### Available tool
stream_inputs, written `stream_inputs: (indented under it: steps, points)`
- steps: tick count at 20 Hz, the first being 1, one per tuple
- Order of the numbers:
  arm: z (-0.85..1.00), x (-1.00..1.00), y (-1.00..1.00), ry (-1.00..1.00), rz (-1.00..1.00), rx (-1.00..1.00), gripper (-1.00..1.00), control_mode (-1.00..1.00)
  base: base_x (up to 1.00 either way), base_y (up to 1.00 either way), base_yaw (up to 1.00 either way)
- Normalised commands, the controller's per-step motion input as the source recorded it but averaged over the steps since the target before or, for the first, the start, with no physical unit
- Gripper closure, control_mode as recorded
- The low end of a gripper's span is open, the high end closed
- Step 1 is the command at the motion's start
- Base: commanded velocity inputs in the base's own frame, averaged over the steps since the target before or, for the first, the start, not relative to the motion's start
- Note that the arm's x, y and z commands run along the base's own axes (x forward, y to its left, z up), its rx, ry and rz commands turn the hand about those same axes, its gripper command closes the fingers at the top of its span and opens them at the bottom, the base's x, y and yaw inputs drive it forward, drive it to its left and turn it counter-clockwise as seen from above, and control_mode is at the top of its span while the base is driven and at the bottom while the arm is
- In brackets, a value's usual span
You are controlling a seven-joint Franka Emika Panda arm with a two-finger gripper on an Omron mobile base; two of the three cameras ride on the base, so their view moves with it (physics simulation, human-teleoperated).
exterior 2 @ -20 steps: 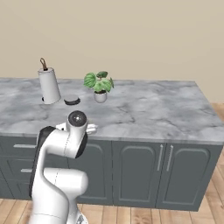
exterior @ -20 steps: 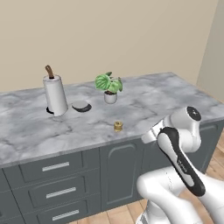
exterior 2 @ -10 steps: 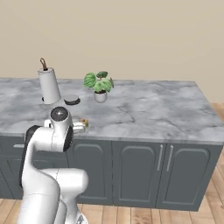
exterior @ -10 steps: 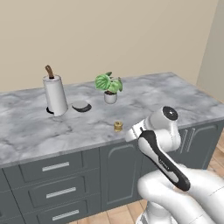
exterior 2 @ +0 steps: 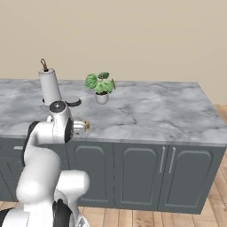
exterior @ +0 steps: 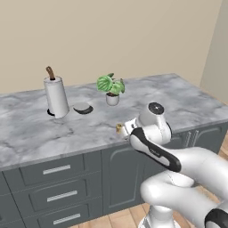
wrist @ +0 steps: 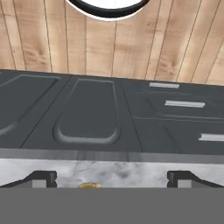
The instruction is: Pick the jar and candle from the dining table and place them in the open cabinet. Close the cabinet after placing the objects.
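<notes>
The candle (exterior: pixel 119 128), a tiny tan-golden stub, stands near the front edge of the dining table (exterior: pixel 26 133), a grey-veined marble top. In the right base view the candle (exterior 2: pixel 87 126) sits just beside my hand. My gripper (wrist: pixel 113 179) is open, its fingertips (wrist: pixel 43 177) set wide apart over the marble edge. The candle (wrist: pixel 89 186) peeks up low between them, left of centre, and nothing is held. In the left base view my gripper (exterior: pixel 127 127) is right next to the candle. The jar and the cabinet are out of view.
A white paper-towel roll (exterior: pixel 56 95), a dark shallow dish (exterior: pixel 82 107) and a small potted plant (exterior: pixel 110 87) stand toward the back of the table. Dark grey drawers (exterior: pixel 58 182) and doors (exterior 2: pixel 137 177) sit below it. Wooden floor (wrist: pixel 113 48) lies beyond.
My arm has swung left and forward from the table's right side, bringing the hand up to the candle at the front edge. The gripper has stayed open.
</notes>
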Motion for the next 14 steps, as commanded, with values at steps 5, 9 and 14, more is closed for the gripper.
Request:
stream_inputs:
  steps: [5, 9, 14]
  points:
    - [-0.14, 0.46, 0.00, 0.03, 0.00, -0.03, -1.00, -1.00, 0.00, 0.00, 0.00]
    - [-0.23, 0.39, 0.00, 0.00, 0.00, -0.01, -1.00, -1.00, 0.00, 0.00, 0.00]
    - [-0.33, 0.23, 0.00, 0.00, 0.00, 0.00, -1.00, -1.00, 0.00, 0.00, 0.00]
